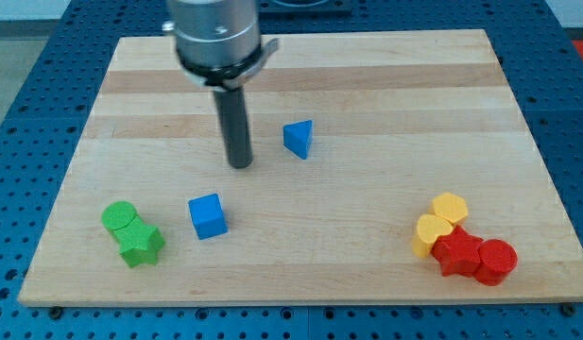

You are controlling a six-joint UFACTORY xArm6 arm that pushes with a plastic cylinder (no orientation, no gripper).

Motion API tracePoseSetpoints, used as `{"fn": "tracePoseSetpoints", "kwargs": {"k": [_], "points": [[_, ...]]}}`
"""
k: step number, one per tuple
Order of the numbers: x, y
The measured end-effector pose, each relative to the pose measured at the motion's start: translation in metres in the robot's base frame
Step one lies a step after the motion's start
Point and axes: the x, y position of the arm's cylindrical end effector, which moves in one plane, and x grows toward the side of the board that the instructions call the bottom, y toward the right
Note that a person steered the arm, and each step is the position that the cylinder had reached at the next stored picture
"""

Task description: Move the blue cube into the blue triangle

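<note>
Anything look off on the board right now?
Nothing stands out. Blue cube and blue triangle sit apart and intact, my tip between them, touching neither. Green blocks cluster at the view's bottom left, yellow and red ones at bottom right. Board looks undamaged.

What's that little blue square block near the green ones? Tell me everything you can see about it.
The blue cube is a small, solid-looking block, bright matte blue, with flat faces and crisp edges. It sits flat on the wooden board, turned slightly askew to the board's edges, in the lower left part of the view. Nothing touches it: the green blocks lie apart to its left, my tip stands above and slightly right of it, and the blue triangle lies farther up and right.
</note>
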Motion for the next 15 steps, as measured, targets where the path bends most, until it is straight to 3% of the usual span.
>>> {"fn": "tracePoseSetpoints", "kwargs": {"k": [1,3,4,5,6,12,15], "points": [[0.040,-0.008],[0.049,0.005],[0.057,0.041],[0.099,0.048],[0.126,0.017],[0.053,-0.060],[0.031,-0.040]]}}
